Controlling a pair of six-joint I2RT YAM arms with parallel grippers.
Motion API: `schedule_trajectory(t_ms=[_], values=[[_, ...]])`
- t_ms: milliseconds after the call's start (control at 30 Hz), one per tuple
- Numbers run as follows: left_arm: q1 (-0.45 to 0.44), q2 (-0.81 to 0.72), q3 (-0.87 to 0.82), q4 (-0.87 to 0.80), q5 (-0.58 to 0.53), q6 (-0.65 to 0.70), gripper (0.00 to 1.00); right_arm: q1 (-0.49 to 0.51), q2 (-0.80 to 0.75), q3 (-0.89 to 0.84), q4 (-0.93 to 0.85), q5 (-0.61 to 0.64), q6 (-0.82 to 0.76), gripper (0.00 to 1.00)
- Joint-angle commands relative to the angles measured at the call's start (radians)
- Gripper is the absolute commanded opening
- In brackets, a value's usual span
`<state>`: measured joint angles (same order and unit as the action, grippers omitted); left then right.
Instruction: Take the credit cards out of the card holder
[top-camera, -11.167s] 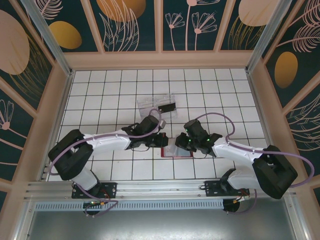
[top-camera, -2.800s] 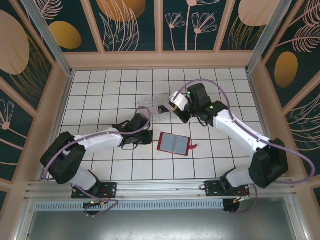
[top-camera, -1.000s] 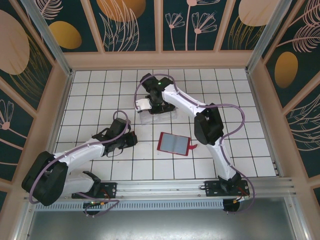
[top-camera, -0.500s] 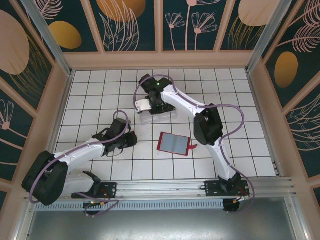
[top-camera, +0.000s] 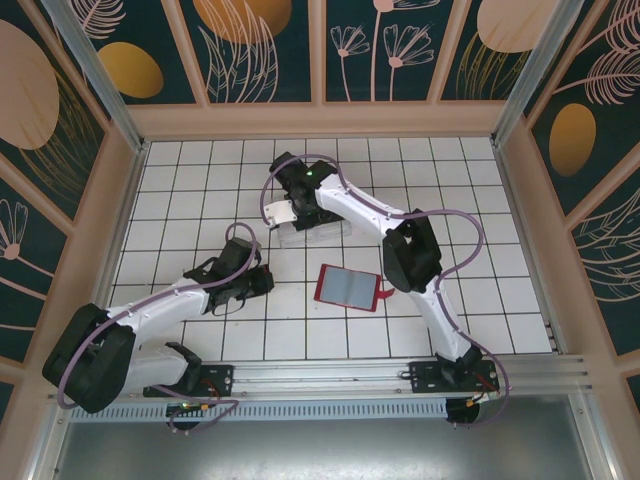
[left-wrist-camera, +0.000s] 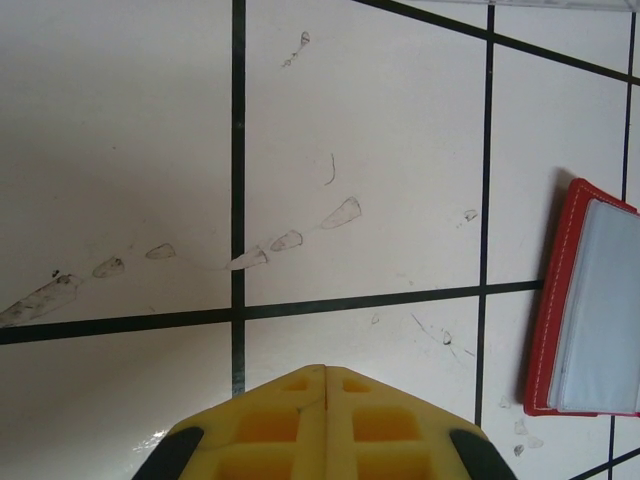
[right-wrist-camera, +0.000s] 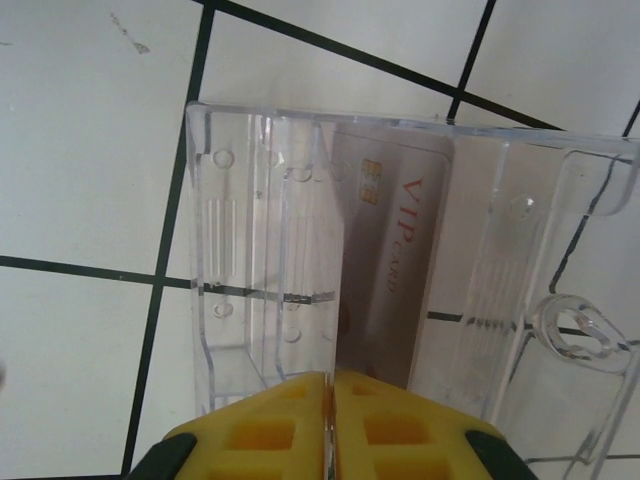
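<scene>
Red card holder (top-camera: 348, 288) lies open on the tiled table (top-camera: 200, 180), grey-blue inside facing up; the left gripper (left-wrist-camera: 326, 376) is near its left edge, fingers pressed together; the right gripper (right-wrist-camera: 331, 380), fingers also together, hangs over a clear tray (right-wrist-camera: 250, 300); a credit card (right-wrist-camera: 385, 280) marked VIP sits in one middle compartment

The right gripper (right-wrist-camera: 328, 388) has swung from the card holder (top-camera: 347, 288) to above the clear tray (right-wrist-camera: 250, 260)
</scene>
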<state>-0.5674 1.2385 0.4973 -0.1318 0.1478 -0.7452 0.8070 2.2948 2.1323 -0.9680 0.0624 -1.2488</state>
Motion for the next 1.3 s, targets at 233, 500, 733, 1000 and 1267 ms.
schedule_trajectory(t_ms=[233,500,733,1000,1267], values=[[0.009,-0.019,-0.01,-0.016,-0.014,-0.001,0.0,0.008,0.022,0.03,0.068,0.062,-0.001,0.12],[0.009,-0.024,-0.004,-0.016,-0.009,0.003,0.0,-0.008,0.012,0.049,0.14,0.079,0.095,0.16],[0.009,0.019,0.022,0.052,0.064,0.022,0.0,-0.038,-0.108,-0.016,0.22,0.041,0.477,0.26],[0.008,0.133,0.081,0.11,0.158,0.042,0.0,-0.047,-0.294,-0.37,0.313,0.058,1.11,0.23],[0.008,0.18,0.115,0.122,0.17,0.042,0.0,0.022,-0.558,-0.86,0.415,0.021,1.504,0.39]])
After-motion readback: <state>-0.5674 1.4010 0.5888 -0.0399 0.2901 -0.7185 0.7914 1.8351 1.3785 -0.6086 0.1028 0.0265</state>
